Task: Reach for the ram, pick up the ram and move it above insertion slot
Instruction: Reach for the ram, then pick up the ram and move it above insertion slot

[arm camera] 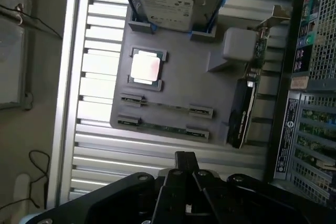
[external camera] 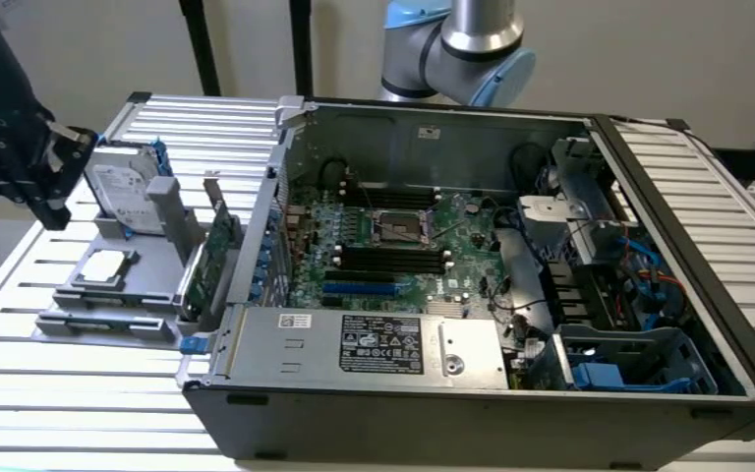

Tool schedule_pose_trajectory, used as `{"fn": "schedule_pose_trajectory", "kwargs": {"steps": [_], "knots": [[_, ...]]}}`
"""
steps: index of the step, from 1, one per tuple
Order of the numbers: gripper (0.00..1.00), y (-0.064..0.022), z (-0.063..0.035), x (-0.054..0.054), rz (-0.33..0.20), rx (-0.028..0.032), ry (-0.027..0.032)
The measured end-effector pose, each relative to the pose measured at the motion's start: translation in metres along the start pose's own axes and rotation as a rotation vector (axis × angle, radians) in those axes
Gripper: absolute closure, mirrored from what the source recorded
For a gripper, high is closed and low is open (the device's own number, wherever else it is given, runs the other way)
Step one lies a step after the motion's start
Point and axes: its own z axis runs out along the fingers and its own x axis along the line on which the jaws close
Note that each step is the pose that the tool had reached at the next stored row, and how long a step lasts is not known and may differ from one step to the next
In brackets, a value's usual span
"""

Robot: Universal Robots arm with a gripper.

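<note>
Partly cut off at the wrist view's edge, the gripper (arm camera: 185,159) hovers apart from the ram (arm camera: 163,127), its fingertips apparently pressed together and holding nothing. The ram is seen edge-on as a thin green strip, and its chips cannot be made out. It stands between two end clips in the grey holder (arm camera: 184,82), in the slot nearest the gripper. Its long axis is parallel to the table (arm camera: 100,145) slats, with one end toward the computer case (arm camera: 310,103). A second, fainter stick (arm camera: 167,107) lies just beyond, parallel.
</note>
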Motion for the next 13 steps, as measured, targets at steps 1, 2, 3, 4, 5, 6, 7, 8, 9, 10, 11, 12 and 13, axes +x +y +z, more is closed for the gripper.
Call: {"fn": "schedule_pose_trajectory", "kwargs": {"steps": [1, 2, 3, 4, 5, 6, 7, 8, 9, 10, 11, 12, 13], "knots": [[0.89, 0.0000, 0.0001, 0.0000, -0.018, 0.0000, 0.0006], [0.89, 0.0000, 0.0003, 0.0000, -0.036, 0.0000, 0.0013], [0.89, 0.0000, 0.0004, 0.0000, -0.054, 0.0000, 0.0020], [0.89, 0.0000, 0.0005, 0.0000, -0.072, 0.0001, 0.0027], [0.89, 0.0000, 0.0006, 0.0000, -0.091, 0.0000, 0.0033], [0.89, 0.0000, 0.0007, 0.0000, -0.108, 0.0001, 0.0040], [0.89, 0.0000, 0.0008, 0.0000, -0.126, 0.0001, 0.0046], [0.89, 0.0000, 0.0009, 0.0000, -0.145, 0.0001, 0.0053], [0.89, -0.0001, 0.0011, 0.0000, -0.163, 0.0001, 0.0059], [0.89, 0.0000, 0.0012, 0.0000, -0.182, 0.0001, 0.0066], [0.89, -0.0001, 0.0013, 0.0000, -0.199, 0.0001, 0.0073], [0.89, -0.0001, 0.0014, 0.0000, -0.217, 0.0001, 0.0080], [0.89, -0.0001, 0.0015, 0.0000, -0.235, 0.0002, 0.0087]]}}
